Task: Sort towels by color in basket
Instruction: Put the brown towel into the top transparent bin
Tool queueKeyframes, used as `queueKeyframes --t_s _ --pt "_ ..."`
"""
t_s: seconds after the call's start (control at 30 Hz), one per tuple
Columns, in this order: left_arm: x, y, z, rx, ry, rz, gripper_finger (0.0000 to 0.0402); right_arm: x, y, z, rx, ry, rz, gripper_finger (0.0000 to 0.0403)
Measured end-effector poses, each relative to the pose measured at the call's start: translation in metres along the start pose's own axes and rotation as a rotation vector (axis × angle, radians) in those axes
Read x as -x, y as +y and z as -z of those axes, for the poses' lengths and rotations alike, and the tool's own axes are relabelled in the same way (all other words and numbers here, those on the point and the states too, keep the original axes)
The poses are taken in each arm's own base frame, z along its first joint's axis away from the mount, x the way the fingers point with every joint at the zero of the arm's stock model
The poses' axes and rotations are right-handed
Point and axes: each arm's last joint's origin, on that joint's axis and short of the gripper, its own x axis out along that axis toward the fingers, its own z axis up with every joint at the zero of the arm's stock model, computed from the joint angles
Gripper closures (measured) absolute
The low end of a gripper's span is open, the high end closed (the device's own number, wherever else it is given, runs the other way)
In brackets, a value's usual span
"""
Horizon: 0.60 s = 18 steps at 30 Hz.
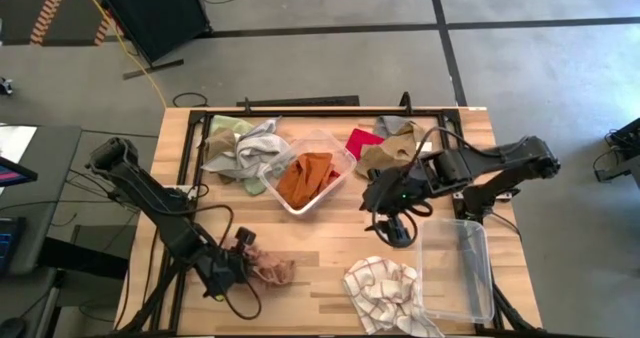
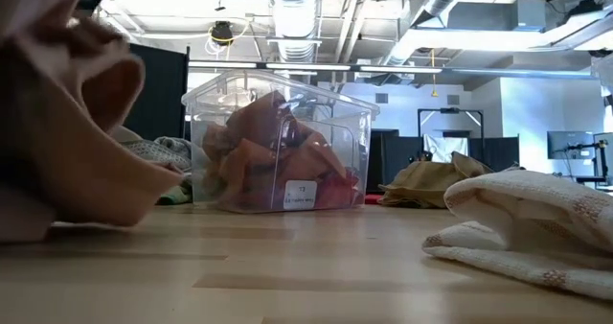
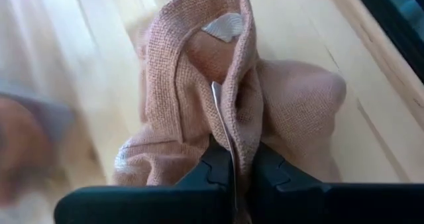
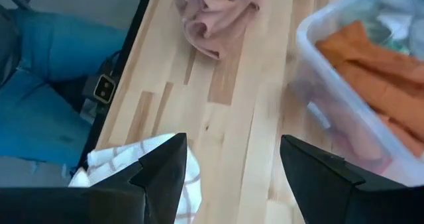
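Observation:
A pinkish-tan towel (image 1: 268, 268) sits near the table's front left, with my left gripper (image 1: 236, 262) shut on it. A clear bin (image 1: 345, 163) in the middle holds an orange towel (image 1: 303, 178) and a red one. A white checked towel (image 1: 385, 290) lies at the front, beside a second clear bin (image 1: 457, 270). Green and grey towels (image 1: 242, 148) are heaped at the far left. My right gripper (image 4: 232, 177) hangs open above the table, right of the middle bin and over bare wood next to the checked towel (image 4: 142, 159). My left gripper pinches a bunched fold (image 3: 233, 128) of the pinkish-tan towel between its two fingers, several layers together. The fingers (image 3: 215, 168) come slanting down from the table's left side. The towel stands up in a crumpled ridge, its lower end (image 2: 38, 219) on the table.
Red (image 1: 363, 140), tan-brown (image 1: 388, 160) and grey (image 1: 396, 128) towels lie at the far right behind the middle bin. The second bin at the front right holds nothing. A person's blue-clad legs (image 4: 46, 85) show past the table's edge. Bare wood lies between the pinkish-tan and checked towels.

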Motion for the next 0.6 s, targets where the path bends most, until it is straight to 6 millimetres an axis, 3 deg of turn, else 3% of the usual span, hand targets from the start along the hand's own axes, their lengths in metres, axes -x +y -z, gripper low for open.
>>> queueKeyframes --t_s 0.3,0.6 --pt "0.025 0.009 -0.029 -0.109 -0.089 -0.114 0.0391 0.000 0.027 0.012 -0.041 0.079 0.030 0.0132" --pt "0.034 0.030 -0.045 -0.158 -0.122 -0.218 0.0390 0.002 0.062 0.021 -0.055 0.058 0.085 0.0132"
